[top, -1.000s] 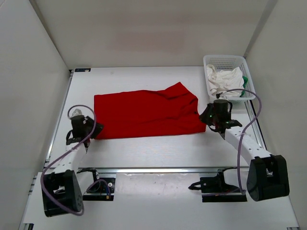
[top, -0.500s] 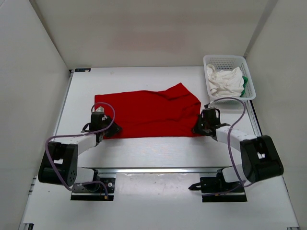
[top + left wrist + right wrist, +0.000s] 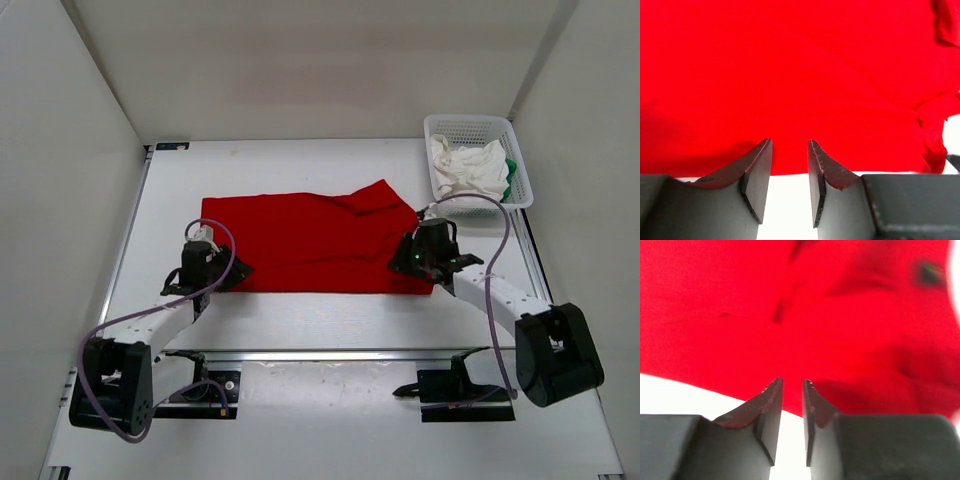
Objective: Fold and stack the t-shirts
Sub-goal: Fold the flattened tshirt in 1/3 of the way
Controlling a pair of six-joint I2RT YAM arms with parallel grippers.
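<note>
- Red t-shirt [image 3: 310,240]: its near hem runs almost straight across the white bench [image 3: 300,315], and both hands sit at that hem, one towards each near corner.
- Left hand [image 3: 790,142]: dark, wedge-shaped fingers spread with a clear gap, tips just at the hem near the left corner. Nothing is between them.
- Right hand [image 3: 792,381]: fingers only narrowly parted, tips over the hem near the right corner. I see no cloth pinched; the red lies under the tips rather than between them.
- Beyond the hem the shirt lies folded in one long, mostly flat strip of soft matte cloth. It is smooth on the left, with creases and a raised, rumpled peak at its far right corner.
- Farthest back, at the right rear of the bench, a white plastic mesh basket [image 3: 470,125] holds the white t-shirt [image 3: 465,172], crumpled in a heap, and a sliver of the green t-shirt [image 3: 512,178] at its right side.
- Progress, as I judge it: early. The red one is folded in half lengthwise, the other two are not yet taken out, and no stack exists.
</note>
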